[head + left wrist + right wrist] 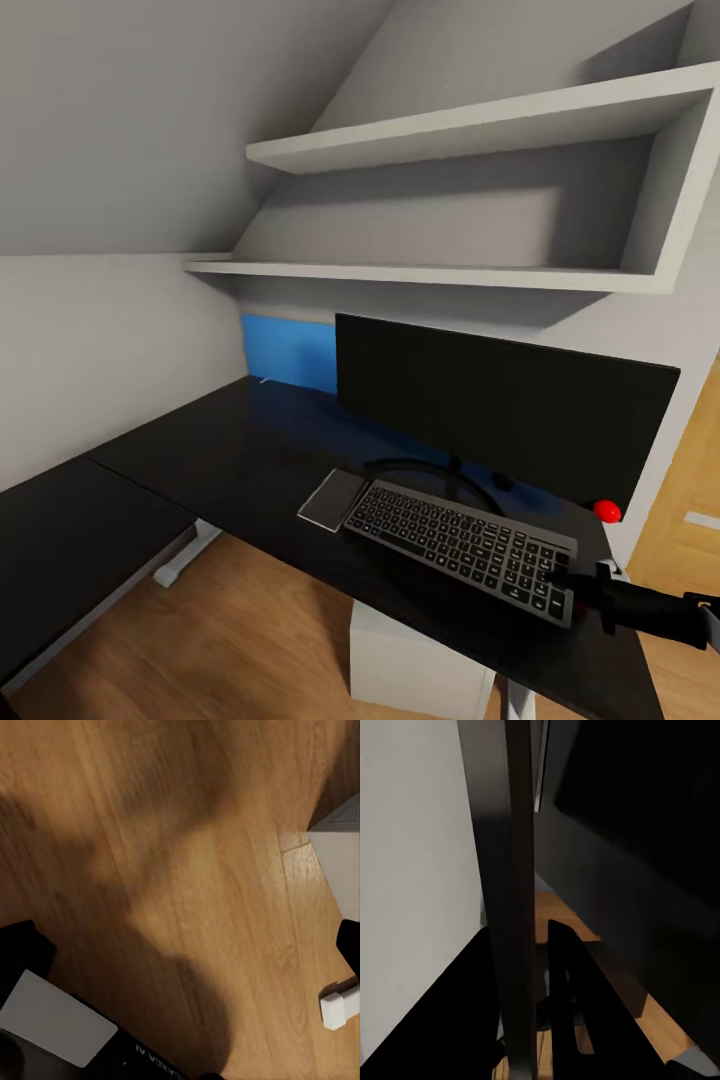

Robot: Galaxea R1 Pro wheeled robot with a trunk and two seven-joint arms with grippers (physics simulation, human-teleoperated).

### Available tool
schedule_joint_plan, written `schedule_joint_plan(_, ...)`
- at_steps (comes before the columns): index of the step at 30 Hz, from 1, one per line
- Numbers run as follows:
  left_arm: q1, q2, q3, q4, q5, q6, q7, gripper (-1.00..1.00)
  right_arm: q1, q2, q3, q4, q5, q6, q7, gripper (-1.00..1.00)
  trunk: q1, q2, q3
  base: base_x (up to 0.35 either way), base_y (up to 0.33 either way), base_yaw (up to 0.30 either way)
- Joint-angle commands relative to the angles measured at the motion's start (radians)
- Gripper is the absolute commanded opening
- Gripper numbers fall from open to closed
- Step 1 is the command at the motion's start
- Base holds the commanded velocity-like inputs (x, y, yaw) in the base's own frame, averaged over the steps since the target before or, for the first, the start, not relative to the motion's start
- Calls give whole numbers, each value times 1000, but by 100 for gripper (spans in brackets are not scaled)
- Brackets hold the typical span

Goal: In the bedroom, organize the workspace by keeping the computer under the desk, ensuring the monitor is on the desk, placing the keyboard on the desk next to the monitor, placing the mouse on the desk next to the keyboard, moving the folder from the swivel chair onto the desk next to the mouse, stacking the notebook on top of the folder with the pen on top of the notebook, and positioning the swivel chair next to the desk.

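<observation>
Keyboard (462,546) is held tilted above the black counter (230,450), in front of the monitor (500,405), its right end near the counter's right edge. The right claw (562,577) is clamped narrowly on that end. Open counter stretches away to the left.

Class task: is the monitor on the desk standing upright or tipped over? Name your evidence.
Upright. The monitor stands on its curved stand on the desk, screen facing forward behind the keyboard.
</observation>
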Motion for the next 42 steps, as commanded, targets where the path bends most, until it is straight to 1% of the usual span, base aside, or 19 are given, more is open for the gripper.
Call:
schedule_joint_plan(1,0,1,-8,-2,11,1,9,100,-1,0,5,0,-7,9,2,-100,0,-1,-1,33,-11,-2)
schedule_joint_plan(6,0,1,-8,-2,11,1,8,100,-1,1,6,0,-7,9,-2,-100,0,-1,-1,18,-9,-1)
schedule_joint_plan(14,0,1,-8,-1,11,1,9,100,-1,-1,3,0,-7,7,-2,-100,0,-1,-1,122,-107,0)
schedule_joint_plan(19,0,1,-4,-2,24,4,5,100,-1,-1,4,1,-7,-22,-2,-100,0,-1,-1,14,-12,0)
schedule_joint_plan(21,0,1,-2,-1,26,5,4,100,-1,0,5,1,-7,-25,-2,-100,8,-15,-7,2,-2,0)
schedule_joint_plan(23,6,13,-4,-2,26,-2,3,100,-12,-12,17,7,7,-19,6,-100,8,-14,-7,0,0,0)
schedule_joint_plan(24,6,18,-5,-4,26,-2,2,100,-14,-17,18,7,7,-16,11,-100,8,-14,-7,0,0,0)
schedule_joint_plan(27,6,18,-5,-4,26,-2,2,100,-14,-35,18,7,7,-2,28,-100,8,-14,-7,0,0,0)
schedule_joint_plan(42,6,18,-5,-4,26,-2,2,100,-14,-35,18,7,7,3,33,-100,8,-14,-7,0,0,0)
